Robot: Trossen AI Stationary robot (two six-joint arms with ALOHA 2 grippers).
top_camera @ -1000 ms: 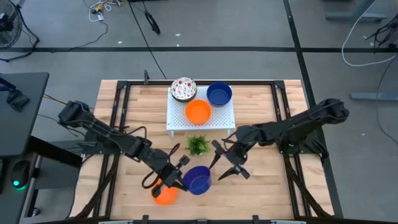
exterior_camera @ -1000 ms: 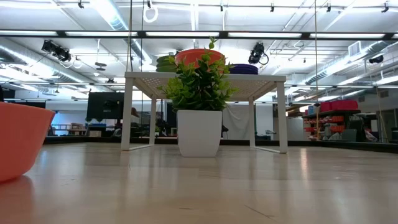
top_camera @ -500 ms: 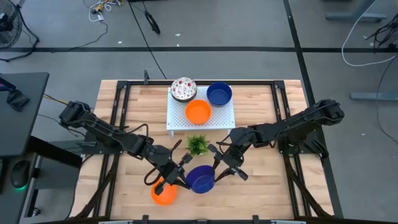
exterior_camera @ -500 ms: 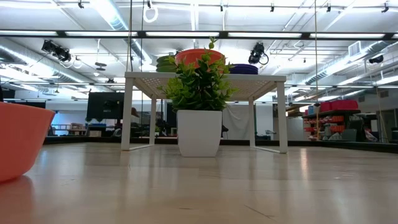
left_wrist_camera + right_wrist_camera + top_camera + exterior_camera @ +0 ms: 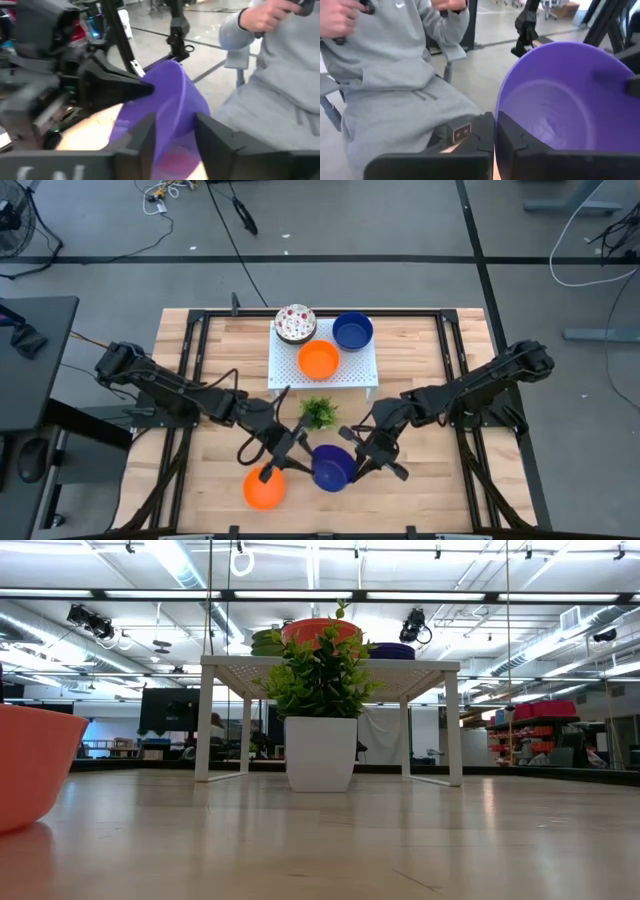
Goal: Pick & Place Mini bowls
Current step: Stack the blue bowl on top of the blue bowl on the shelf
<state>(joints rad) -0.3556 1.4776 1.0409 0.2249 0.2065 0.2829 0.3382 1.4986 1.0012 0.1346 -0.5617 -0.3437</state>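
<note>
Just in front of the green plant [image 5: 318,412], on the table's near side, the right gripper [image 5: 362,460] is clamped on the rim of the purple-blue bowl [image 5: 331,467], its fingers closed flat against the wall. The left gripper [image 5: 288,457], on the bowl's other side, has its fingers apart, straddling the rim (the wall runs between them). An orange bowl [image 5: 264,487] sits left of the purple-blue one, farther from the plant.
</note>
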